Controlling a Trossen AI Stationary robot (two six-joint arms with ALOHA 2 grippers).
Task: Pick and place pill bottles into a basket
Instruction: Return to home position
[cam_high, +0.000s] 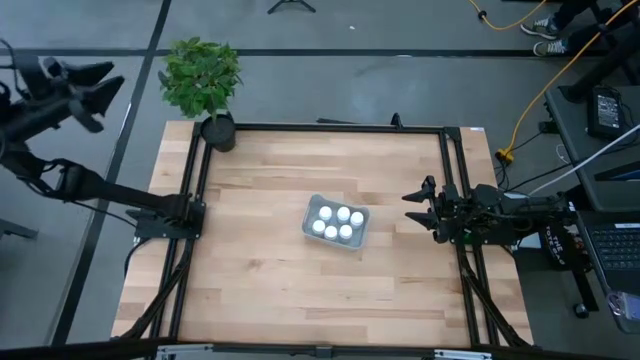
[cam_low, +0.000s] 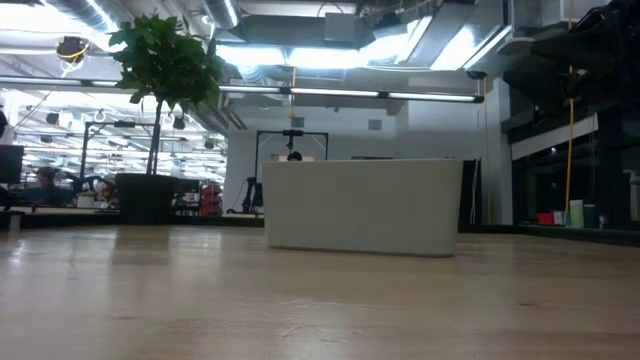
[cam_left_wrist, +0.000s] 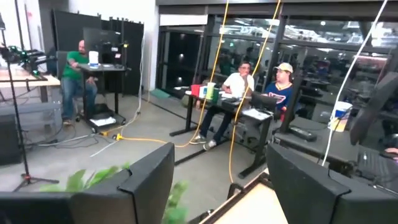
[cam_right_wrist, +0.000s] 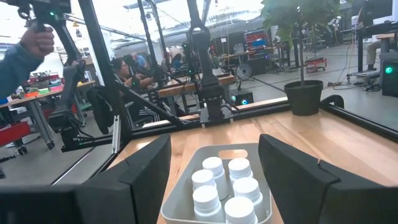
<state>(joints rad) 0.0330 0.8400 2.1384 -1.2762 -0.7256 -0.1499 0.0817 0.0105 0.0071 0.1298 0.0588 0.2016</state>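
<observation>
The grey-blue basket (cam_high: 336, 223) stands on its base near the table's middle, with several white pill bottles (cam_high: 337, 223) upright inside it. The right wrist view shows the basket's rim (cam_right_wrist: 180, 190) and the bottles (cam_right_wrist: 224, 186) too. In the low view the basket's pale wall (cam_low: 362, 205) hides the bottles. My right gripper (cam_high: 412, 206) is open and empty at the table's right edge, its fingers pointing level toward the basket. My left gripper (cam_high: 98, 88) is open and empty, raised beyond the table's far left corner.
A potted plant in a black pot (cam_high: 217, 131) stands at the table's far left corner. Black frame rails (cam_high: 330, 127) run along the table's far, left and right sides. People sit and stand at desks in the room beyond.
</observation>
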